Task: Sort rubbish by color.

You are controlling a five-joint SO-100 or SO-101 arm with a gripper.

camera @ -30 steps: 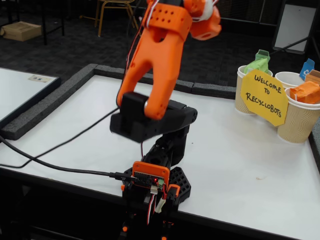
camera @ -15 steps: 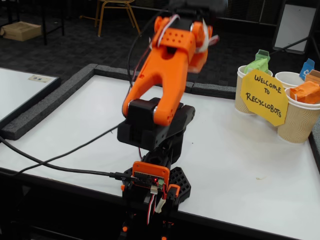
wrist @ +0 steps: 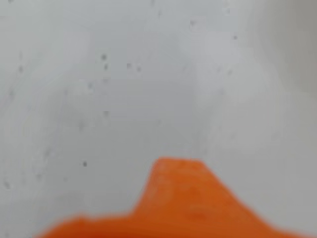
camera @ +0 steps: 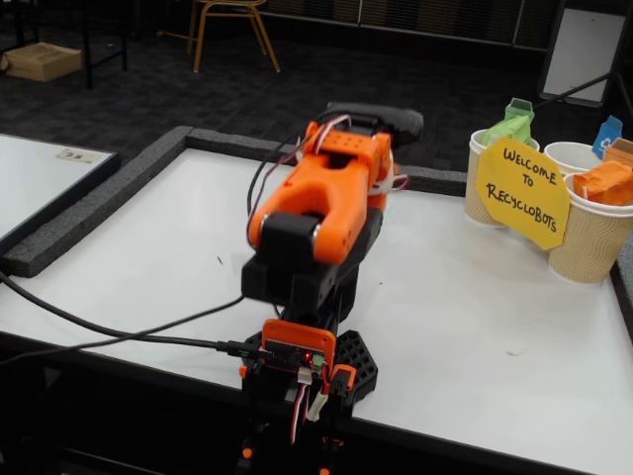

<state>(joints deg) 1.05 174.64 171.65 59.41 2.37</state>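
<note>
The orange and black jointed arm (camera: 316, 218) is seen in the fixed view folded low over its own base, with the tool end hidden behind the upper links; in the wrist view only a blurred orange tip of the tool (wrist: 178, 198) is shown over the bare white surface (wrist: 124, 74), so how far it is opened cannot be told, and nothing is seen held in it

The rubbish lies well apart from the tool, to the right and farther back in the fixed view. A green crumpled paper wad (camera: 506, 129) is seen sitting in the leftmost beige ribbed paper cup (camera: 479, 188), and an orange crumpled paper wad (camera: 603, 182) in the nearest beige ribbed cup (camera: 588, 247). A third white-rimmed cup (camera: 572, 155) behind the yellow hand-lettered welcome sign (camera: 522, 192) is shown, its contents hidden; a blue piece can be made out just behind it, to the right

The sorting is judged largely finished, any further reach being rightward
</note>
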